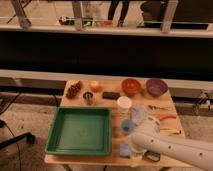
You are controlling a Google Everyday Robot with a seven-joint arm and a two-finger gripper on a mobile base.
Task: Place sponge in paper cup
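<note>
White robot arm (pixel 170 147) enters from near right. End effector (pixel 138 115) sits over the wooden tabletop (pixel 80 159), at the near edge beside the light blue sponge; apart or together: cannot tell. Light blue rectangular sponge (pixel 125 149) lies at the near edge, right of the green plastic tray (pixel 80 131), well apart from the cup.

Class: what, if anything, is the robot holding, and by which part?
Cannot be told. The pincer sits low at the table's front edge beside a blue sponge, but the white arm hides whether it grips anything.
</note>
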